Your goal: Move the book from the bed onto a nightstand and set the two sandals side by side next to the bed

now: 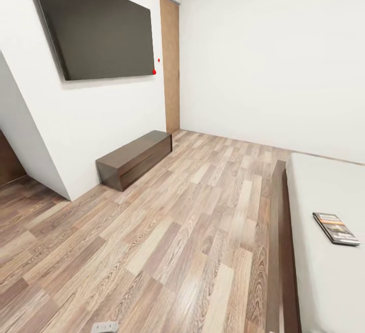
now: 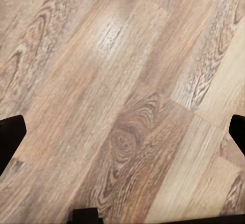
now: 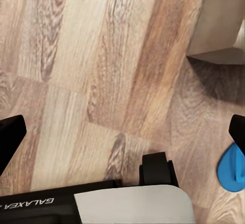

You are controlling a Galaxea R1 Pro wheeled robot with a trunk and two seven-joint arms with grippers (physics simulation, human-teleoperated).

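Plank floor [image 1: 167, 231]; bench [image 1: 136, 158] under TV [image 1: 96, 24]; possibly sandal [image 3: 232, 169].

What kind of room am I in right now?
Most likely a bedroom: a bed with an off-white mattress at right has a book lying on it, and a big TV hangs on the white wall above a low dark bench. The floor is wood plank.

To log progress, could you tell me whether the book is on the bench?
No, the book lies on the bed, far from the bench.
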